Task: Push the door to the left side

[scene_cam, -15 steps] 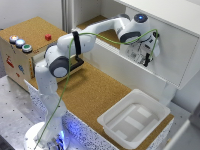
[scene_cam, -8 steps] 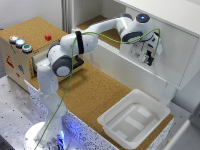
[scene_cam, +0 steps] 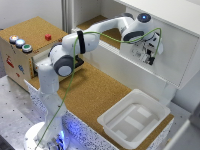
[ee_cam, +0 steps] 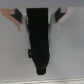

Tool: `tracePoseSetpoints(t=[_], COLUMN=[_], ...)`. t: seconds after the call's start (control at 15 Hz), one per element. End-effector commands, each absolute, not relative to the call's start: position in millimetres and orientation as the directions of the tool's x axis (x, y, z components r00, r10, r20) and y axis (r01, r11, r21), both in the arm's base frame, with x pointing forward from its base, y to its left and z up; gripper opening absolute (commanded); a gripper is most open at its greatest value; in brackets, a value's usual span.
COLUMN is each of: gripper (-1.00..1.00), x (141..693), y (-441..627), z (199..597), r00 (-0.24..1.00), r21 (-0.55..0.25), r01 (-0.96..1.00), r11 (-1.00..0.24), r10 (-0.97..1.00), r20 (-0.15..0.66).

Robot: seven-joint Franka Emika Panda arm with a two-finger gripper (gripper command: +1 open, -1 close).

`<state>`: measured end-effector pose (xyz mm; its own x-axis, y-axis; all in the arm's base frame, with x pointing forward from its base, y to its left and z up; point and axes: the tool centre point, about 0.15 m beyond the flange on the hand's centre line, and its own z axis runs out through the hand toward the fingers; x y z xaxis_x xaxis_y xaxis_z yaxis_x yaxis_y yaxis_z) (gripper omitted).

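While fingers (scene_cam: 149,56) press it, door (scene_cam: 170,47) stands upright, lengthwise horiz.

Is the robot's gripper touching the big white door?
Cannot tell. In the exterior view the gripper overlaps the door, but no contact or gap shows plainly. The wrist view is too blurry to settle it.
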<state>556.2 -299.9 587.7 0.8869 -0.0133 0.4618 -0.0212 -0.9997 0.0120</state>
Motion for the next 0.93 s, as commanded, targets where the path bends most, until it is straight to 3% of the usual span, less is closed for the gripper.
tracePoseSetpoints(t=[0.0,0.4,0.87], gripper=[-1.0,-1.0,-1.0], x=[585,591,598], y=[-279,-235,-182], z=[598,593,590], r00=[0.925,0.925,0.917], r21=[0.01,0.081,0.219], r01=[0.025,0.012,-0.049], r11=[-1.0,-0.997,-0.975], r10=[0.027,0.042,0.042], r20=[0.378,0.378,0.397])
